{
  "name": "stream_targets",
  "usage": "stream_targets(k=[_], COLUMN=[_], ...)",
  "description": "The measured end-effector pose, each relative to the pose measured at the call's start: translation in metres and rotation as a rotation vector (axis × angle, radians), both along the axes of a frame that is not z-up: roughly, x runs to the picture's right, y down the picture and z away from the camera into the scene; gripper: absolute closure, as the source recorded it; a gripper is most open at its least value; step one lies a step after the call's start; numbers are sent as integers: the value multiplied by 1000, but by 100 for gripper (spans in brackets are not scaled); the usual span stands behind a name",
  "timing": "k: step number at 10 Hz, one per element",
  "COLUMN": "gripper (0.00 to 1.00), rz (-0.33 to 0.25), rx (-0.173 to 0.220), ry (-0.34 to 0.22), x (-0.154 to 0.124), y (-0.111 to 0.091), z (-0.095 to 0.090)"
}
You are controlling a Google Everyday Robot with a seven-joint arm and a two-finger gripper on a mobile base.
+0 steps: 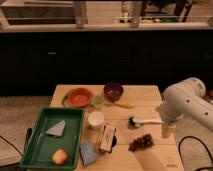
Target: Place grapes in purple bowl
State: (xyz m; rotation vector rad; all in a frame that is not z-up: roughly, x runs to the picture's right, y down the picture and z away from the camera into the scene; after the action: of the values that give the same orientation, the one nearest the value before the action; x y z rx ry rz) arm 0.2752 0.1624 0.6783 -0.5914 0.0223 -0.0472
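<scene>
The grapes, a dark reddish-purple lumpy bunch, lie on the wooden table near its front right. The purple bowl, small, deep and dark maroon, stands at the back middle of the table and looks empty. My gripper hangs down from the white arm at the table's right side. It is to the right of the grapes, a little behind them and apart from them. It holds nothing that I can see.
An orange bowl and a green cup stand left of the purple bowl. A white cup, a brush, a flat box and a blue sponge lie mid-table. A green tray sits at the left.
</scene>
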Motion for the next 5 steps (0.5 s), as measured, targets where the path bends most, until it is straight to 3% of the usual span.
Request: stream_targets(k=[2,5], gripper=[20,20], rz=[-25,-56], rx=[-8,-18], ry=[-17,-43], x=[-4,-15], y=[19,31], z=[1,4])
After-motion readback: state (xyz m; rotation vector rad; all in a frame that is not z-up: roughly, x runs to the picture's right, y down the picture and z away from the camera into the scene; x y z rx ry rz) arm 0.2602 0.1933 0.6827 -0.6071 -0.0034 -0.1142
